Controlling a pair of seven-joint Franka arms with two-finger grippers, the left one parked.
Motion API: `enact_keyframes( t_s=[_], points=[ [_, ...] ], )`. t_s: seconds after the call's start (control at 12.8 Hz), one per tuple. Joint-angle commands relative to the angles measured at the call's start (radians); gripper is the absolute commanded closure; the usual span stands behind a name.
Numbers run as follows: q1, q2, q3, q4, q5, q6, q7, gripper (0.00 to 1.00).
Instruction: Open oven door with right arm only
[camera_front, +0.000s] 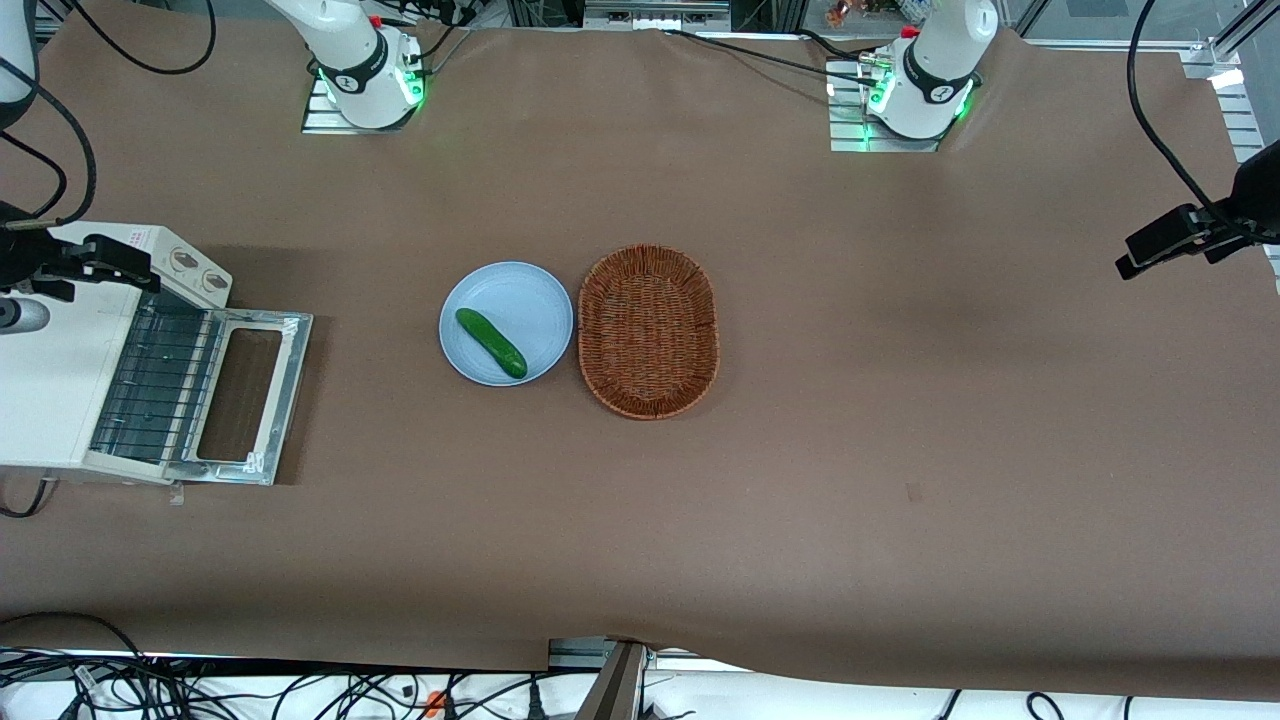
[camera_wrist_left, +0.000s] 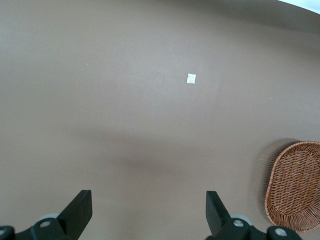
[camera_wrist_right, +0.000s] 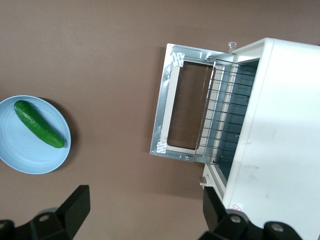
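The oven door (camera_front: 245, 397) lies folded flat on the table (camera_front: 900, 420), with the wire rack (camera_front: 155, 385) drawn partly out above it. My gripper (camera_wrist_right: 145, 220) hangs above the table beside the toaster oven (camera_wrist_right: 280, 130), fingers spread wide and empty. The blue plate (camera_front: 505, 322) holds one cucumber (camera_front: 490, 342), pointing toward about 4 o'clock; the wicker basket (camera_front: 648, 330) touching or just beside it looks empty.

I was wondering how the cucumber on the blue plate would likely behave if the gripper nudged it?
The cucumber looks round and smooth, so it would probably roll or slide across the glossy plate. It seems stiff, not floppy. The gripper hangs open above the table near the lowered oven door.
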Motion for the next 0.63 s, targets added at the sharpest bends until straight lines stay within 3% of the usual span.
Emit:
enact_keyframes(
  t_s=[0.0, 0.55],
  points=[
    [-0.002, -0.079, 0.013, -0.089, -0.049, 0.051, 0.062, 0.00],
    [0.028, -0.051, 0.013, -0.017, -0.041, 0.033, 0.045, 0.00]
  ],
)
